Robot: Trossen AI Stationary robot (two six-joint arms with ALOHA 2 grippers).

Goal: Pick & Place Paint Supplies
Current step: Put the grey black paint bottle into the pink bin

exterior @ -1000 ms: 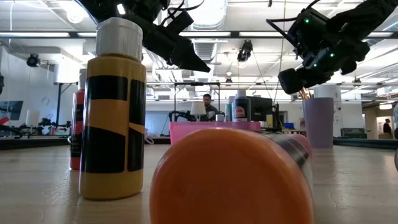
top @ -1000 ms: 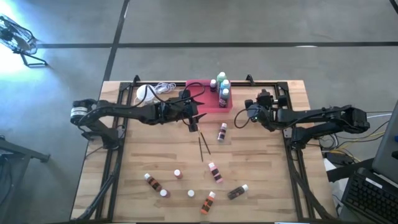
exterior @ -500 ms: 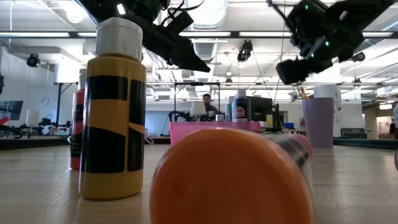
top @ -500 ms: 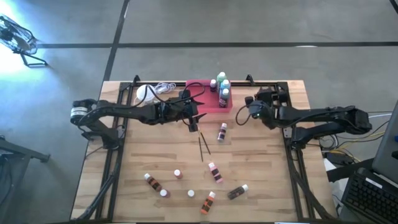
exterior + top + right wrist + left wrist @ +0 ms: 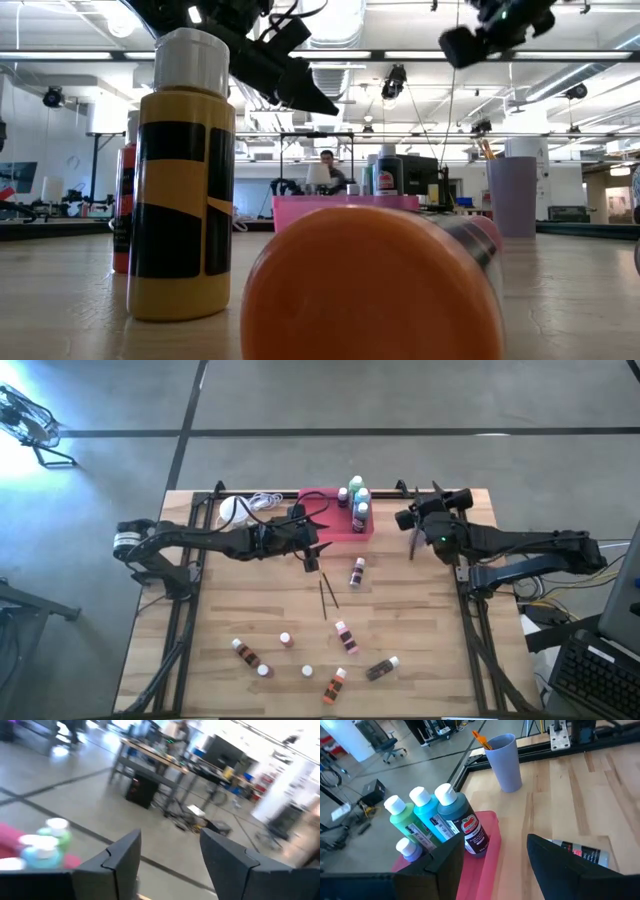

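- L gripper (image 5: 318,550): I see jaws apart, empty, over tray (image 5: 322,510) edge.
- R gripper (image 5: 408,520): jaws apart, empty, raised near table's back-right.
- Green/blue bottles (image 5: 358,500) upright in tray; small bottles (image 5: 345,637), brushes (image 5: 327,598) on table.

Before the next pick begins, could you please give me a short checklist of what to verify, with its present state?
1. Right claw free of load: ok, fingers spread with nothing between them in its wrist view.
2. Left claw free of load: ok, open and empty, by the pink tray.
3. Tall bottles upright in the tray: ok.
4. Paintbrushes still to collect: not ok, lying on the table.
5. Small bottles still to collect: not ok, scattered near the front edge.
6. Bottle nearest the tray reachable: cannot tell.
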